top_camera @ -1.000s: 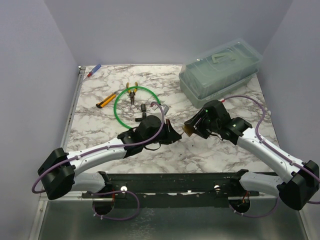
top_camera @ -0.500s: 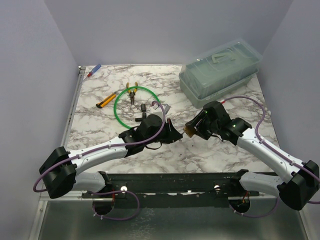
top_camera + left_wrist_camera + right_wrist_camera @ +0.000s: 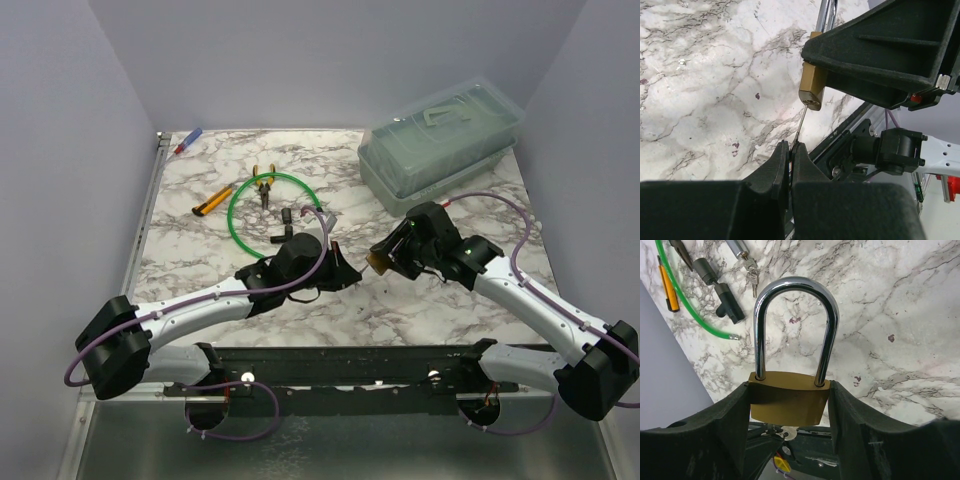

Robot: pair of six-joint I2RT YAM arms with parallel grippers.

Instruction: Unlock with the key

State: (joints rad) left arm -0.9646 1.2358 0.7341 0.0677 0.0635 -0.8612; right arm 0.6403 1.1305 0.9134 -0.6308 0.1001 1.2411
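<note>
Key [image 3: 801, 122] and padlock [image 3: 811, 89] meet in mid-air near the centre of the overhead view, above the marble table [image 3: 200, 230]. The left gripper [image 3: 790, 150] is pinched tight on the key's head at the bottom of the left wrist view, with the thin blade slanting up to the keyhole face on the padlock's underside. The tip touches that face; how far it has gone in I cannot tell. The right gripper [image 3: 788, 396] clamps the brass body from both sides, jaws part-way apart around it. The chrome shackle [image 3: 795, 315] stands upright, both legs seated in the body, so the lock looks closed.

The step in hand appears to be insertion. The next move probably calls for pushing the blade along its own line until it seats fully. After that comes a twist of the left wrist, with the right arm holding the body steady. A slight misalignment could bend the thin blade or slip it from the pinch.
</note>
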